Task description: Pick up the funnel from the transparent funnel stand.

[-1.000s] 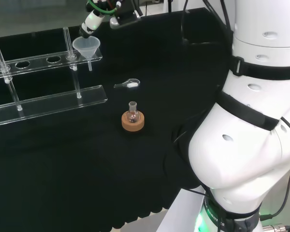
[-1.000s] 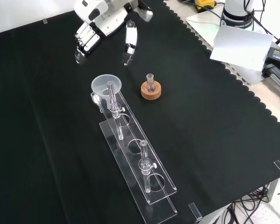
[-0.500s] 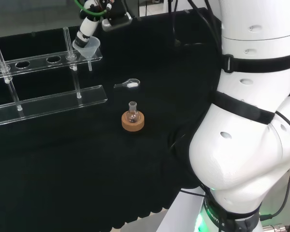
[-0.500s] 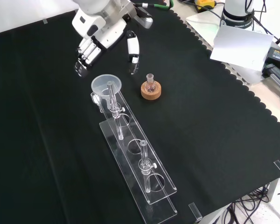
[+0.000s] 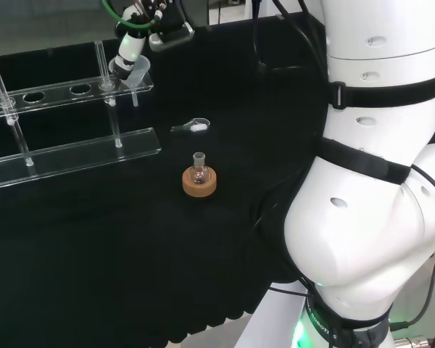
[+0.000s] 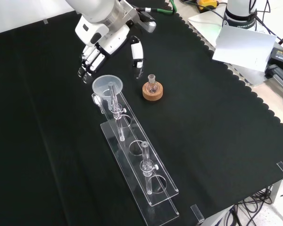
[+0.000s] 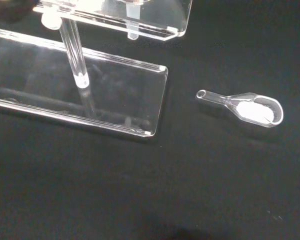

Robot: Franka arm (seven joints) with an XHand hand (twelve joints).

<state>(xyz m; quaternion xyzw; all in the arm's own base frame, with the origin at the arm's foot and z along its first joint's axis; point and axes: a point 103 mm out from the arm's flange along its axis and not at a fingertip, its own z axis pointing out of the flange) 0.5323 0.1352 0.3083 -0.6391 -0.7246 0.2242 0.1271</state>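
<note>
The clear funnel sits in the end hole of the transparent funnel stand, at the stand's far end in the front view. My hand hangs just beyond and above it, open. Its fingers reach down on the left of the funnel's rim and its thumb stands apart on the right. In the head view a finger of the hand overlaps the funnel and hides part of its rim. Whether they touch, I cannot tell. The stand's base shows close in the wrist view.
A small round flask on a cork ring stands right of the funnel in the front view, close under the thumb. A glass scoop with white powder lies on the cloth just off the stand's far end, on the side away from the flask. The scoop also shows in the wrist view.
The hand has come down and towards the funnel, still open. In the head view its finger has slid left onto the funnel's rim. The funnel and stand have not moved.
</note>
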